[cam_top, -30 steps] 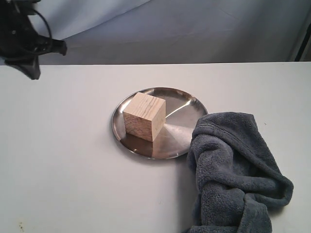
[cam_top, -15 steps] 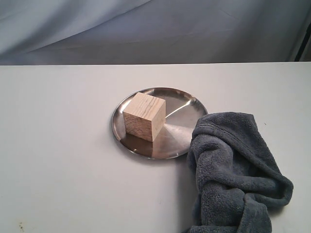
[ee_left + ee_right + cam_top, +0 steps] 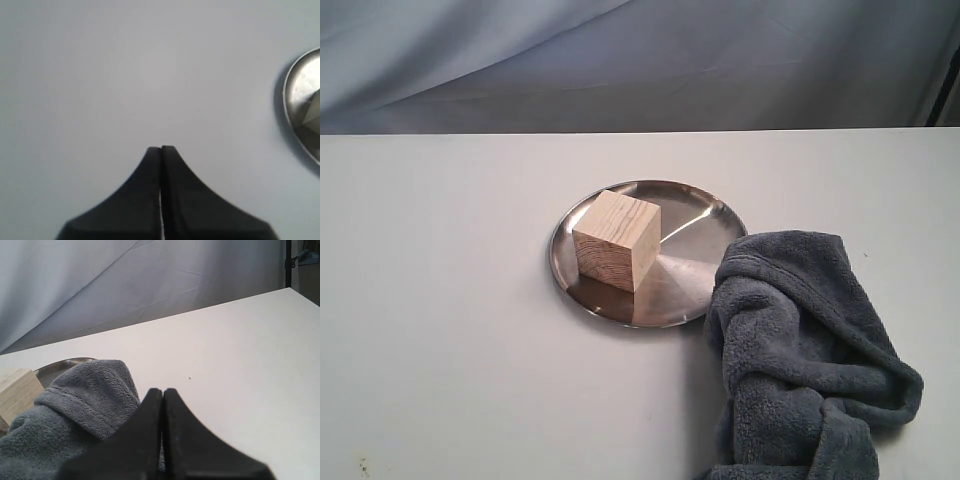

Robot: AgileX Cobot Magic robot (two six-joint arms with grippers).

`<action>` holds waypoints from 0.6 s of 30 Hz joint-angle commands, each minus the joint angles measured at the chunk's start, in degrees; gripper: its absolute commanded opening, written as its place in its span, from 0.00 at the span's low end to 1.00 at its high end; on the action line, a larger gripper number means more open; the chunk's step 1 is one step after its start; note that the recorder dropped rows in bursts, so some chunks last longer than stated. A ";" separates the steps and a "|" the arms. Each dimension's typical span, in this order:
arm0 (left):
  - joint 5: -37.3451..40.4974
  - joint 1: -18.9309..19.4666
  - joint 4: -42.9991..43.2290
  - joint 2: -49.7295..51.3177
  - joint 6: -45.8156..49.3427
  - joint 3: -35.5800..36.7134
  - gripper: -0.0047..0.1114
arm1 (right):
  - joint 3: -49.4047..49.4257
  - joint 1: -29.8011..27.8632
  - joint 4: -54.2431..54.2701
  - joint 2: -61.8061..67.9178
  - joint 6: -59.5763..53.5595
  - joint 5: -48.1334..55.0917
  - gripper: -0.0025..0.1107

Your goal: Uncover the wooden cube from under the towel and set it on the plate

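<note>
We saw the wooden cube [image 3: 617,240] left of centre in the exterior view: a pale block with straight grain lines, resting on the left half of the plate [image 3: 698,268], a round polished steel dish with a shallow rim. At lower right the towel [image 3: 800,350], thick blue-grey fleece in soft folds, overlapped the plate's right edge. The left gripper [image 3: 161,149] was clenched on nothing over the matte white table [image 3: 100,75]; the right gripper [image 3: 163,390], likewise clenched empty, was near the towel.

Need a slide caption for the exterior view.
Pale wooden cube sits on round steel plate; dark blue-grey fleece towel lies bunched, overlapping its rim.
</note>
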 commanded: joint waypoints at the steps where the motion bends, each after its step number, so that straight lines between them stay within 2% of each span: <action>1: -7.16 0.11 -2.20 -10.38 0.77 4.03 0.04 | 0.15 0.00 0.28 -0.37 0.23 0.68 0.05; 6: -11.06 0.11 -4.94 -21.42 3.94 8.03 0.04 | 0.15 0.00 0.28 -0.37 0.23 0.68 0.05; 18: -21.29 0.11 -5.06 -48.19 6.12 18.64 0.04 | 0.15 0.00 0.28 -0.37 0.23 0.68 0.05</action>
